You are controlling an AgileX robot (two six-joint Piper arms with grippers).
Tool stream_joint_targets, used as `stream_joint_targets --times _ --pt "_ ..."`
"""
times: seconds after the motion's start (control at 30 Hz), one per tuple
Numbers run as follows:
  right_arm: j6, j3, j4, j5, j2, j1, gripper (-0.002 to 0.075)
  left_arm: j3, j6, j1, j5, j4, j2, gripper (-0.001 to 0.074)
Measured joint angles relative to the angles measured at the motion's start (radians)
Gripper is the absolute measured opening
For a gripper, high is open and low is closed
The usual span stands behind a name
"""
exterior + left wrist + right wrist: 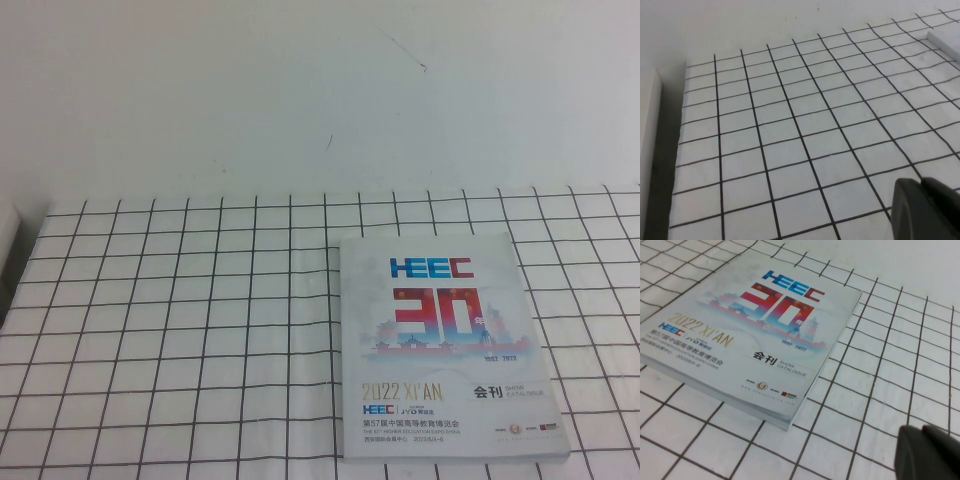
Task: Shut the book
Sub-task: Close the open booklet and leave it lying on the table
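Left pincer [926,209] shows only as a dark tip over the bare gridded desk [790,130] in its wrist view; wide or narrow, one cannot tell. Right pincer [930,452], likewise a dark tip of untellable spread, hovers near the book [750,330], apart from it. In the high view the book [445,345] lies closed, cover up, on the desk's right near part. Its long axis runs near-to-far, and the title's top points away from the robot.
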Motion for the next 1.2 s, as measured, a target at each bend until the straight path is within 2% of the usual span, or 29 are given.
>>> stream_joint_targets --times 0.13,0.3,0.47,0.8,1.2 --pt "0.0 0.0 0.0 0.0 0.0 0.0 -0.0003 0.0 -0.065 0.0 0.0 0.009 0.0 -0.0004" --pt "0.0 0.0 0.0 0.0 0.0 0.0 -0.0003 0.0 -0.23 0.0 0.0 0.013 0.0 -0.0004" --pt "0.0 0.0 0.0 0.0 0.0 0.0 -0.0003 0.0 -0.278 0.0 0.0 0.017 0.0 -0.0004" --pt "0.0 0.0 0.0 0.0 0.0 0.0 -0.0003 0.0 -0.192 0.098 0.0 0.013 0.0 -0.0004" --pt "0.0 0.0 0.0 0.0 0.0 0.0 -0.0003 0.0 -0.134 0.077 0.0 0.013 0.0 -0.0004"
